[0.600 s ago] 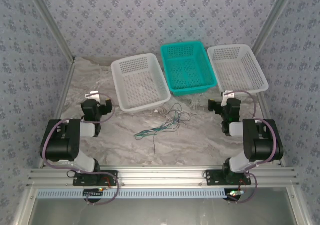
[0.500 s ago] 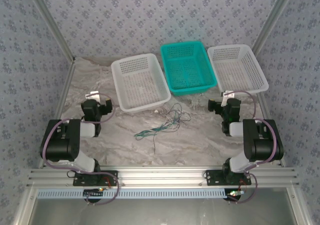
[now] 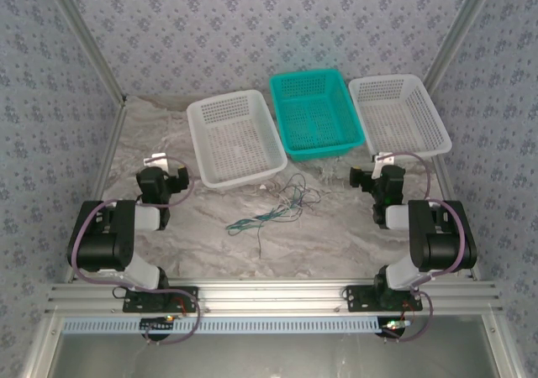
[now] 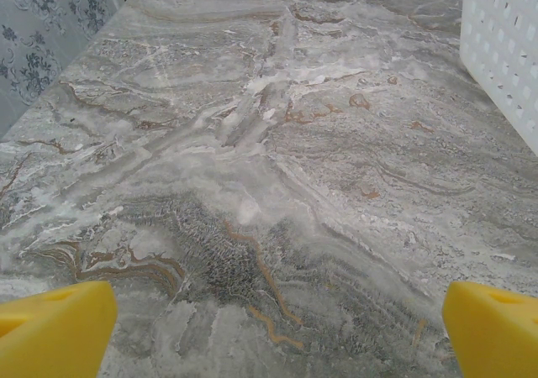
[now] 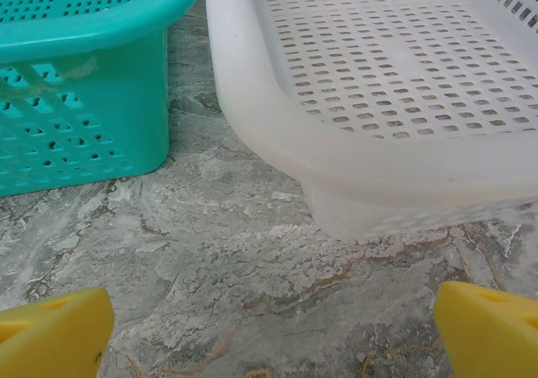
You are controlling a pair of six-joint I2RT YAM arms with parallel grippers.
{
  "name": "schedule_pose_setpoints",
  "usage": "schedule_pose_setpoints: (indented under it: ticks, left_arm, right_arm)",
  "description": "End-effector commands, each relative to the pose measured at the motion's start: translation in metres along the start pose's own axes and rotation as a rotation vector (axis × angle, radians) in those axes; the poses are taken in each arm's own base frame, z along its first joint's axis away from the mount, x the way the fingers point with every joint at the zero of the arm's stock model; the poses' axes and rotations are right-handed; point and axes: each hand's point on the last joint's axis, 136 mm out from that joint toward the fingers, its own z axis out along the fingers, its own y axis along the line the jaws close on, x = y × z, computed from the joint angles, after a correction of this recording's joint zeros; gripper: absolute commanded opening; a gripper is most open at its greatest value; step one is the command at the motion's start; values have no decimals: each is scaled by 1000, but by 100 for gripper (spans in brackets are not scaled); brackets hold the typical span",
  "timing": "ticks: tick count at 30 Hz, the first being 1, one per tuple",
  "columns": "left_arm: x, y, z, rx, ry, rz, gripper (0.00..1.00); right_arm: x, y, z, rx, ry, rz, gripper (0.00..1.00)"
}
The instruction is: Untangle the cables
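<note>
The cables lie in a loose tangle on the marble table, thin green, teal, dark and whitish strands spreading from just below the left white basket toward the front. My left gripper rests left of the tangle, open, its yellow fingertips wide apart over bare marble. On the other side my right gripper is open too, its yellow fingertips framing the gap between the teal basket and the right white basket. Neither gripper touches the cables.
Three baskets stand in a row at the back: a white one, a teal one and another white one. Patterned walls close the sides and back. An aluminium rail runs along the near edge.
</note>
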Motion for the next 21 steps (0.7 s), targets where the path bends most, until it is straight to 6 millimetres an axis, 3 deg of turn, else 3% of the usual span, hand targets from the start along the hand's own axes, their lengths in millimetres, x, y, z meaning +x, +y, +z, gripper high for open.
schedule_pose_setpoints:
  ticks: [1,14,17,19,21]
  left_arm:
    - [-19,1,2,-3,-52,-8,99]
    - [-18,1,2,11,-50,-15,99]
    - [-21,4,-1,-7,-65,-23,99]
    - [-28,16,-13,-67,-98,-53,100]
    - [-35,28,-29,-123,-107,-87,100]
  right_arm:
    - [-11,0,1,-6,-27,-11,100]
    - [-15,-2,-2,3,-38,-7,100]
    - [-40,-11,-20,103,7,2,100]
    - [-65,-15,-44,136,35,128,100]
    - [-77,-8,-67,109,71,249,100]
